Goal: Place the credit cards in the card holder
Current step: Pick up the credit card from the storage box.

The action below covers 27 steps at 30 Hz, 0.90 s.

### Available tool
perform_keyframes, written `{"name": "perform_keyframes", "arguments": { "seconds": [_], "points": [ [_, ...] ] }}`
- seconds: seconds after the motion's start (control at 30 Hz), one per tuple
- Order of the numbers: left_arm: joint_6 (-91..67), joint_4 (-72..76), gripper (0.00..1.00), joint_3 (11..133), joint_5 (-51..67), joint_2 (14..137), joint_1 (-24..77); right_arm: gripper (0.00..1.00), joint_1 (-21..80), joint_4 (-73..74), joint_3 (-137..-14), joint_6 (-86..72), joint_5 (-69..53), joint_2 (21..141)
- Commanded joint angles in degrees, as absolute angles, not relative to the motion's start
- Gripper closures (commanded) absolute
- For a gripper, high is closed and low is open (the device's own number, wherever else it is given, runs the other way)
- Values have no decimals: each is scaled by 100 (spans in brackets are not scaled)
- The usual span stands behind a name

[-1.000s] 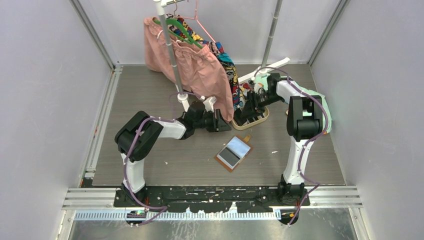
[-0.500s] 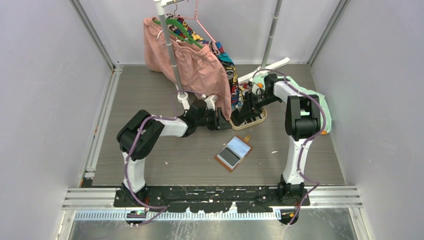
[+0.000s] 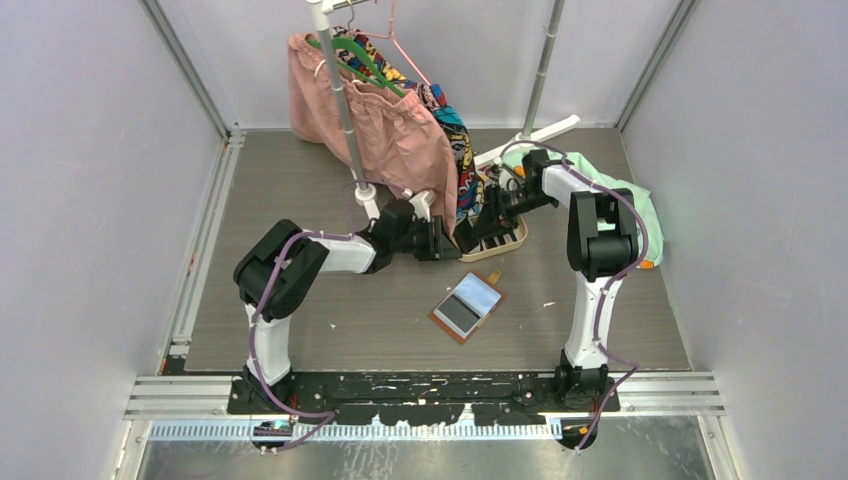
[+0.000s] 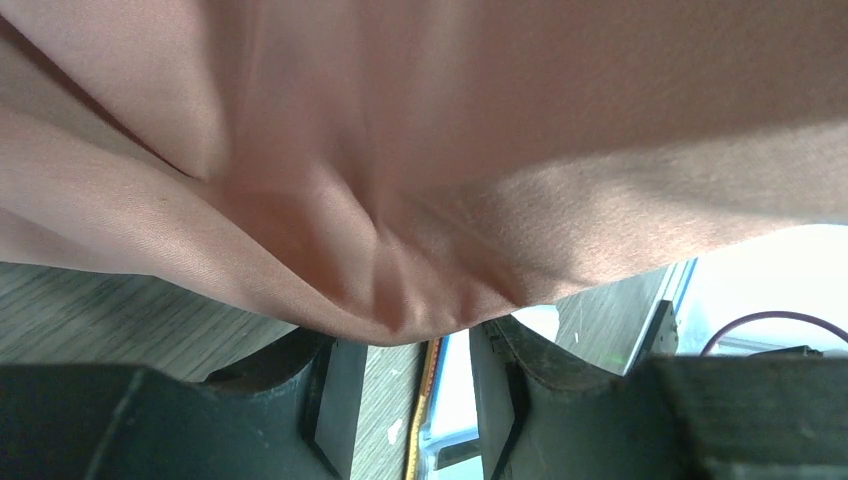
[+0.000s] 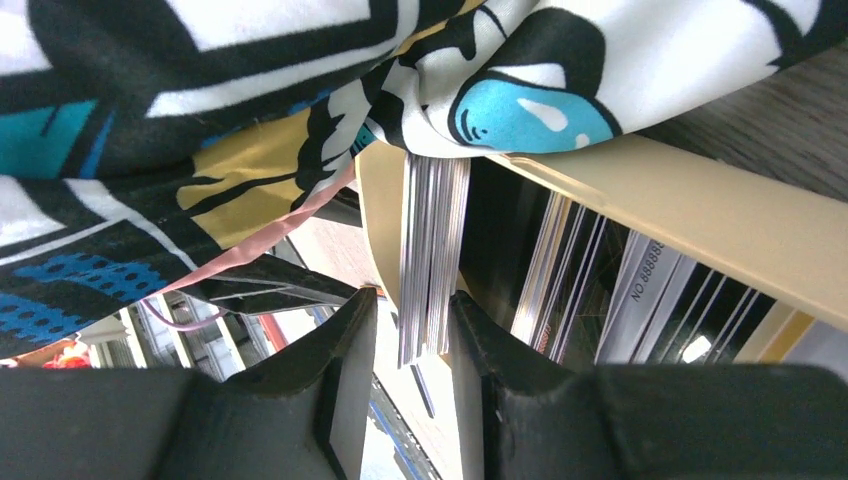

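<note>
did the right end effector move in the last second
Yes. In the top view the right end effector slid slightly left, toward the hanging pink garment, while the card holder stayed put.

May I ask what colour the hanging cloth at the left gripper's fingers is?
Plain salmon pink cloth; clearest in the left wrist view.

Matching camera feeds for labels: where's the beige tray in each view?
Top external: beige tray right of centre, at the foot of the patterned cloth.
Left wrist: not made out; pink cloth fills most of it.
Right wrist: its wall crosses the right half.
Shared landmark: the pink cloth, only an edge in right wrist.
</note>
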State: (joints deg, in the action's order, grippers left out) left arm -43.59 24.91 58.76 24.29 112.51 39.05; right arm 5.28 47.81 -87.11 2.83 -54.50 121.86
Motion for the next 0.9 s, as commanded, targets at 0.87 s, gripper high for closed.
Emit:
{"name": "perform_keyframes", "arguments": {
  "seconds": [0.87],
  "points": [
    [-3986, 2259, 58, 6168, 2232, 11200, 3926, 57, 692, 4714, -8741, 280, -4925, 11945]
  ]
}}
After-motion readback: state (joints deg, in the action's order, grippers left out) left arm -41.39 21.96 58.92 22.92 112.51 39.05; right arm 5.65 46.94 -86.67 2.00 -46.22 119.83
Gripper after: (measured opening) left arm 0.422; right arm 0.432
